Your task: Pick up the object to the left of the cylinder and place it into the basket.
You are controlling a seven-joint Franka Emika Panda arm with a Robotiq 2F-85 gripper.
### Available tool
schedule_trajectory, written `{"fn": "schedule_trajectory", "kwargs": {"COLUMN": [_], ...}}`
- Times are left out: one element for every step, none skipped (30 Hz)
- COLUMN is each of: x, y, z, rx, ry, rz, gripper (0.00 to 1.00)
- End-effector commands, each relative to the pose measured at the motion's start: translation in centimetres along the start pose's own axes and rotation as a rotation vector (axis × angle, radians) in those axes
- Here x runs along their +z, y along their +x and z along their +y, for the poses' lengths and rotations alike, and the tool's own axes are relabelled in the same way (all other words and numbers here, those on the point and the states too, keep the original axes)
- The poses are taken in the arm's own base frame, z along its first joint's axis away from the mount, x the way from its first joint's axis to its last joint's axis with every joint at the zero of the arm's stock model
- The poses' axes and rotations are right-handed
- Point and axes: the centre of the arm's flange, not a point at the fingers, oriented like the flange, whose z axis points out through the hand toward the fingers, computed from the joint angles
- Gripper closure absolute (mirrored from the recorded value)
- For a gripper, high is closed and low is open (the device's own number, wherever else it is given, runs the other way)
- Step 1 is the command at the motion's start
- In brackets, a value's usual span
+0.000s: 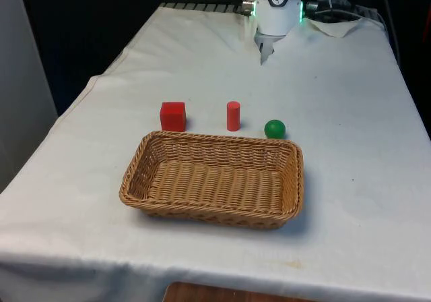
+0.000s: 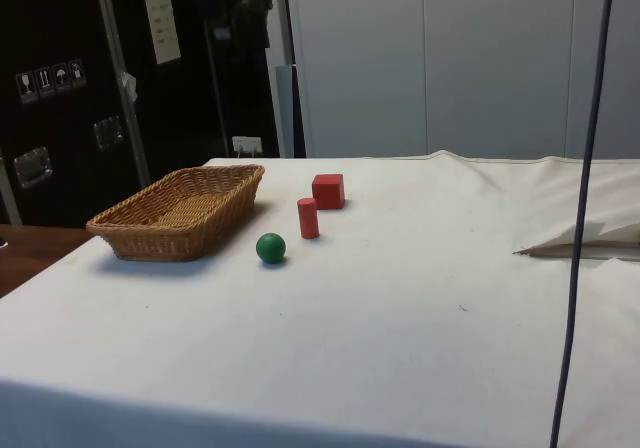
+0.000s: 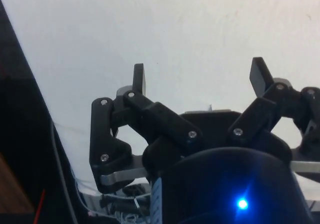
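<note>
Standing in a row on the white-clothed tabletop (image 1: 350, 180) are a red wooden cube (image 1: 173, 116), a red upright cylinder (image 1: 233, 116) and a green ball (image 1: 274, 129), each apart from the next. In the front view the cube lies to the left of the cylinder and the ball to its right. A shallow woven wicker basket (image 1: 135, 180) sits just in front of them on the near side, holding nothing; the ball lies close to its far right corner. In the side view the basket (image 2: 120, 230) lies left of the cube (image 2: 328, 190), cylinder (image 2: 308, 218) and ball (image 2: 270, 248). The black gripper (image 3: 197, 79) hangs over bare cloth, well apart from the objects, its fingers (image 3: 138, 79) spread wide with nothing between them.
</note>
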Motion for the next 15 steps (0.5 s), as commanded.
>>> {"fn": "schedule_trajectory", "kwargs": {"x": [0.4, 0.8, 1.0, 0.9, 1.2, 1.4, 1.7, 1.9, 2.1, 2.2, 2.7, 2.7, 3.0, 3.3, 3.6], "y": [0.2, 0.2, 0.3, 0.2, 0.3, 0.3, 0.3, 0.4, 0.4, 0.4, 0.5, 0.5, 0.5, 0.6, 0.6], "z": [-0.6, -1.0, -1.2, -1.0, -1.4, -1.6, -1.9, -2.1, -2.3, -2.5, -2.9, -2.6, -3.0, -3.2, -3.3], "rx": [0.004, 0.005, 0.006, 0.001, 0.007, 0.009, 0.007, 0.008, 0.007, 0.007, 0.006, 0.004, 0.006, 0.006, 0.006], "ry": [-0.007, -0.010, -0.010, -0.004, -0.011, -0.011, -0.013, -0.014, -0.015, -0.017, -0.019, -0.011, -0.020, -0.022, -0.022], "rz": [0.014, 0.019, 0.023, 0.010, 0.026, 0.028, 0.031, 0.032, 0.035, 0.038, 0.043, 0.030, 0.044, 0.046, 0.049], "gripper": [0.00, 0.00, 0.00, 0.00, 0.00, 0.00, 0.00, 0.00, 0.00, 0.00, 0.00, 0.00, 0.00, 0.00, 0.00]}}
